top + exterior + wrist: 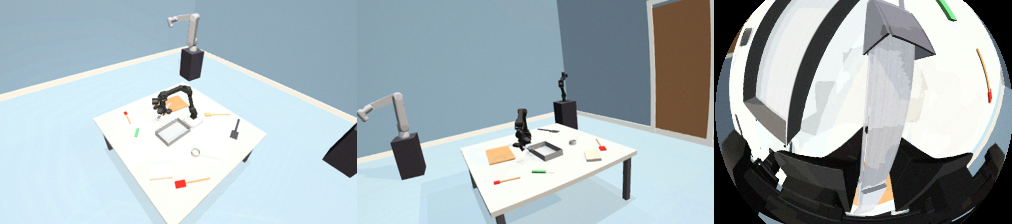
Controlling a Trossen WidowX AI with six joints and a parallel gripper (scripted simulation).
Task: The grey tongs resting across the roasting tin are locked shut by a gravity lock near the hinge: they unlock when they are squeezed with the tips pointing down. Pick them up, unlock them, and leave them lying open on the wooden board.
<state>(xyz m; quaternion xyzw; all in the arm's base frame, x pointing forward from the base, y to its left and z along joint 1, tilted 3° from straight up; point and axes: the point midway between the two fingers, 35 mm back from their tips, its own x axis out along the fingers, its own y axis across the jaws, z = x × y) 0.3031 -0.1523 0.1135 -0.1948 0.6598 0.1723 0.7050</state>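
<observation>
My gripper (162,112) (875,131) is shut on the grey tongs (888,95) and holds them above the table, off the roasting tin. The tongs' pale body runs between the fingers, with a darker grey angled end on the far side. Their arms look closed together; their tilt and lock are too small to tell. The roasting tin (168,142) (554,155) (767,121) stands beside the gripper, with nothing across it. The wooden board (179,102) (499,153) lies flat on the other side of the gripper, partly behind the arm in the top view.
A green-handled tool (136,133) (538,171) and a small red-ended tool (128,118) (509,180) lie near one table edge. A round metal cup with a handle (195,153), a red spatula (180,184), a dark spatula (234,134) and a pale block (592,155) lie beyond the tin.
</observation>
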